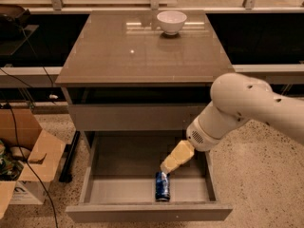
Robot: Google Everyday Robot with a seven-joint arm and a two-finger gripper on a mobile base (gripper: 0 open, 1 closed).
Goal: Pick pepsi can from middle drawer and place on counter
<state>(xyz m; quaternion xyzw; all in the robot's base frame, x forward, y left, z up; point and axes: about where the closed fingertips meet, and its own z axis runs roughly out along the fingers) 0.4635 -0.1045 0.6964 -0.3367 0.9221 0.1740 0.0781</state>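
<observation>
One pepsi can (162, 186) sits in the pulled-out middle drawer (118, 160), at the 6 o'clock end of its floor, close against the front wall. Just above it, at about 1 o'clock from the can, the pale yellow gripper (167, 166) points down toward the can's far end, and whether it is spread or closed cannot be told. Up on the counter (137, 51), a white bowl (171, 22) stands near the 12 o'clock edge.

Small dark-blue metal can (162, 186), its lettering apparently pale; just above the can hangs the cream-yellow gripper (167, 166). Wide shallow drawer (142, 212) plain grey, glossy slab counter (142, 51) grey-brown, round bowl (171, 21) white, floor (266, 175) speckled beige.
</observation>
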